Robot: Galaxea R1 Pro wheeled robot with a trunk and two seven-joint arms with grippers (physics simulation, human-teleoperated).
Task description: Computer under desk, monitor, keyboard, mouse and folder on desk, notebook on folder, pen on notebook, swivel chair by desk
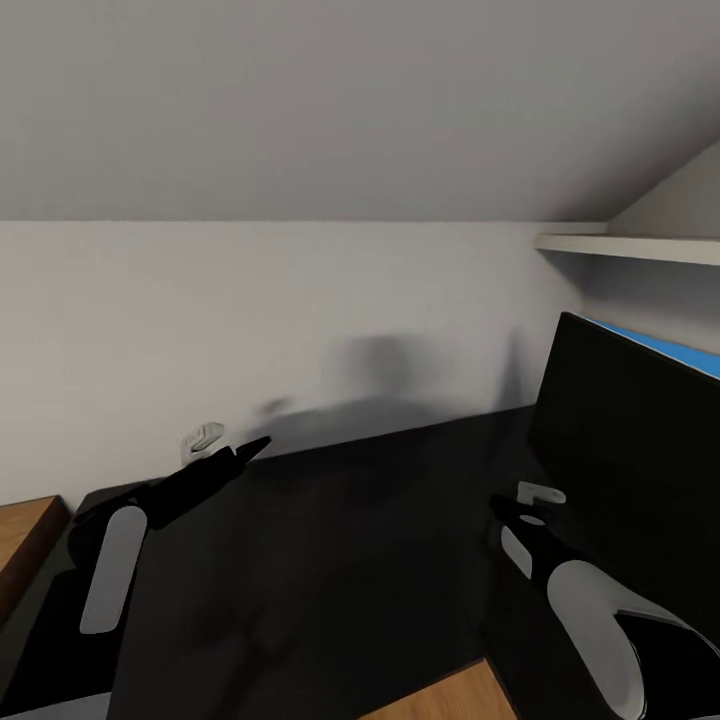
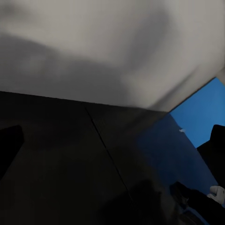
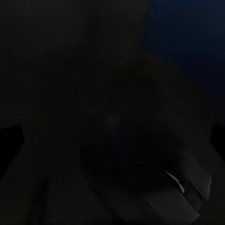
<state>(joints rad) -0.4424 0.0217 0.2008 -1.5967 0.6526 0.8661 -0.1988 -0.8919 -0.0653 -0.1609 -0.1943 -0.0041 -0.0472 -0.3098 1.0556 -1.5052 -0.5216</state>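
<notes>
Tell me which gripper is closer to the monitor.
The right gripper: it hangs just in front of the monitor, at the desk's right side. The left gripper is by the far wall.

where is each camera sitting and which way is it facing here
Head view: from the robot's head, looking forward and down over the desk toward the white wall; both arms show, the left end effector and right end effector, with the monitor at right.
Left wrist view: by the left end effector, looking across the desk to the wall and a blue panel.
Right wrist view: by the right end effector, close above the computer mouse; very dark.
Shared: head and left wrist views both show the desk and wall.
</notes>
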